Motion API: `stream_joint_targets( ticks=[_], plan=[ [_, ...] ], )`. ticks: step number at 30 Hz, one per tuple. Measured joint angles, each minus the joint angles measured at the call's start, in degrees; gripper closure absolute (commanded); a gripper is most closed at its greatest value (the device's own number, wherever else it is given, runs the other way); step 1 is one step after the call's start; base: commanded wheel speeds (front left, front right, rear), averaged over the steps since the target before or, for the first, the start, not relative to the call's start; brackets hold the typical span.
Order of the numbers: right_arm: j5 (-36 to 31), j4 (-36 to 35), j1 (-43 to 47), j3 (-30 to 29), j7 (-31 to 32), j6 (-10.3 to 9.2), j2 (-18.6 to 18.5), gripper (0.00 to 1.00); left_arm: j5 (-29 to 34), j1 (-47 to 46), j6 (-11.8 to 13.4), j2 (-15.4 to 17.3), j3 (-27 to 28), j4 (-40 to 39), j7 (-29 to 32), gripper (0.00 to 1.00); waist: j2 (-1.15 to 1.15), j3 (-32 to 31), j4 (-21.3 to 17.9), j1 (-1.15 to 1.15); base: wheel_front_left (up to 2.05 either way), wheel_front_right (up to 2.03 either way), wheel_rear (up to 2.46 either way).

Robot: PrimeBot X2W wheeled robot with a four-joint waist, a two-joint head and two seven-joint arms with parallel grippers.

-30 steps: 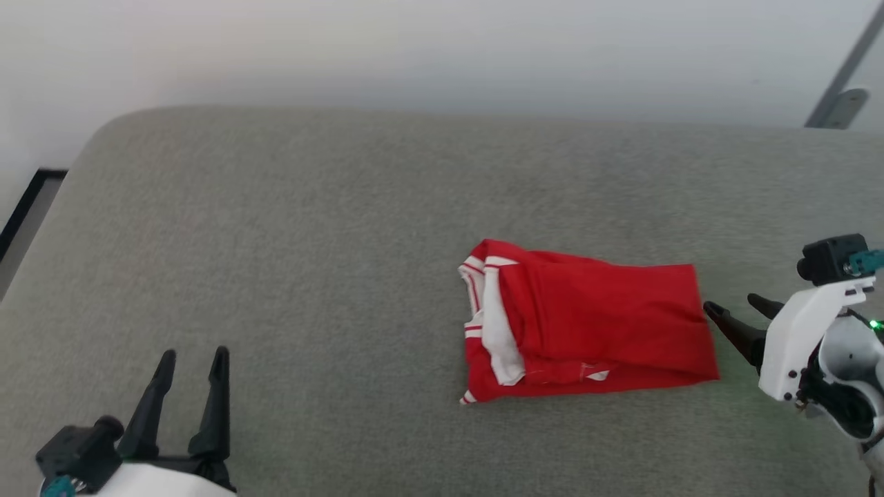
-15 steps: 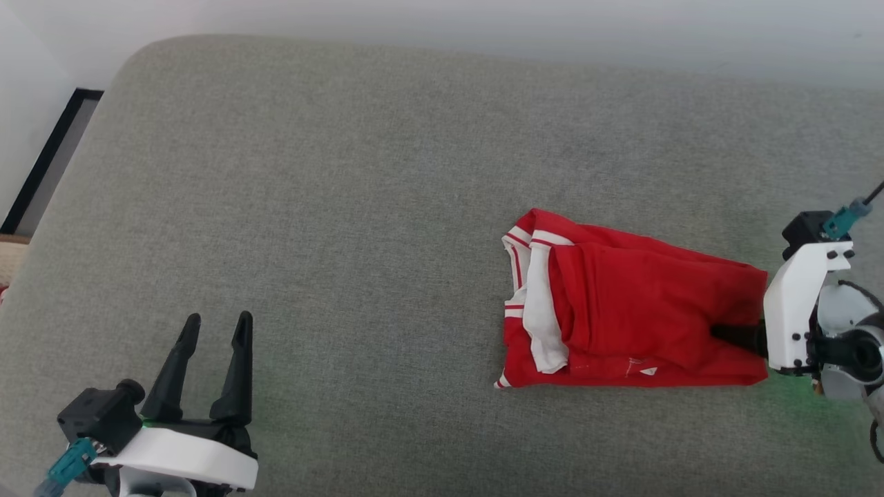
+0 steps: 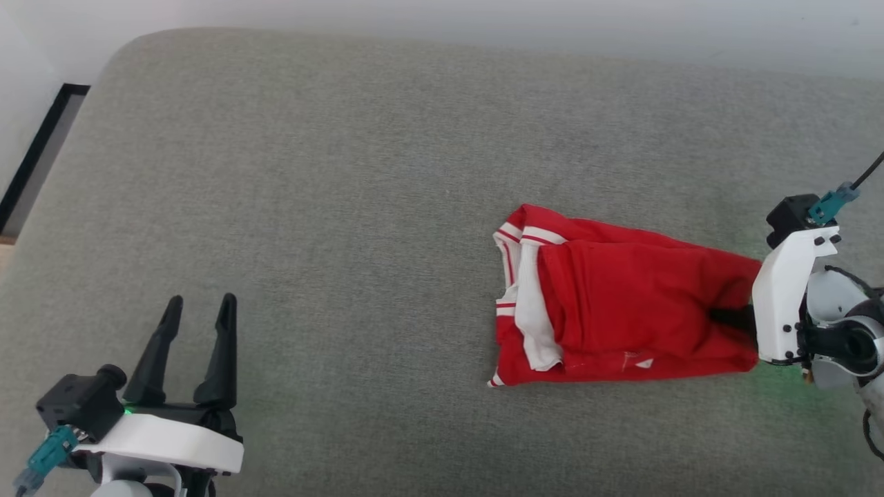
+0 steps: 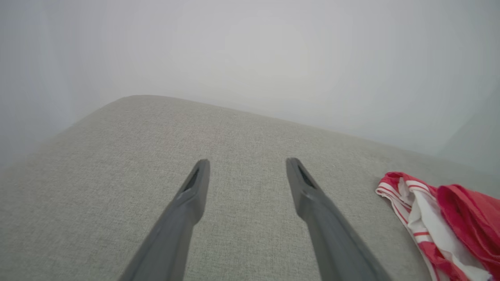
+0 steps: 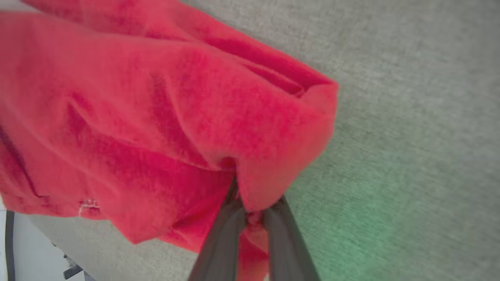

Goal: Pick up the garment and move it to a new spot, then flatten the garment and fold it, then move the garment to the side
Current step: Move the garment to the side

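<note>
Grey fabric cushion (image 3: 345,207), pale wall (image 3: 483,17) behind; right tool (image 5: 253,212) pinching garment (image 3: 621,310), left tool (image 3: 198,304) spread.

This is a plain indoor room, more home-like than workshop, though the views do not settle whether it is a real home or a test room. A broad grey fabric cushion (image 3: 311,172) with a rounded corner, like a sofa seat or bed, sits before a bare white wall (image 3: 483,17). A shirt (image 3: 621,310) lies on it.

A grey fabric cushion (image 3: 345,172) bears everything. The garment (image 3: 621,310) lies folded on it, well apart from the cushion's rounded corner.
</note>
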Motion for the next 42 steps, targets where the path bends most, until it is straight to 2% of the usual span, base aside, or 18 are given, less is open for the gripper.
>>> stream_joint_targets(
  ticks=[9,21,35,42],
  plan=[
    [-1.5,-3.6,-0.3,-3.4,-0.9,0.04,-4.2,1.0,1.7,-1.5,0.0,2.0,-0.8,-1.7,0.0,0.0,0.0,0.5,-4.6,0.0,0.0,0.0,0.0],
    [-8.9,-4.7,-3.7,-10.4,-5.2,0.04,-8.2,1.0,3.6,-7.3,0.0,3.2,-5.6,-4.5,0.0,0.0,0.0,3.4,-12.1,0.0,0.0,0.0,0.0],
    [-20.8,1.8,-9.3,-18.8,-15.9,0.04,-8.0,1.0,5.0,-18.4,0.0,6.4,-17.6,-5.9,0.0,0.0,0.0,9.7,-19.1,0.0,0.0,0.0,0.0],
    [-29.7,7.5,-13.2,-24.0,-22.5,0.04,-8.0,1.0,4.9,-23.5,0.0,7.5,-22.1,-5.5,0.0,0.0,0.0,13.2,-21.2,0.0,0.0,0.0,0.0]
  ],
)
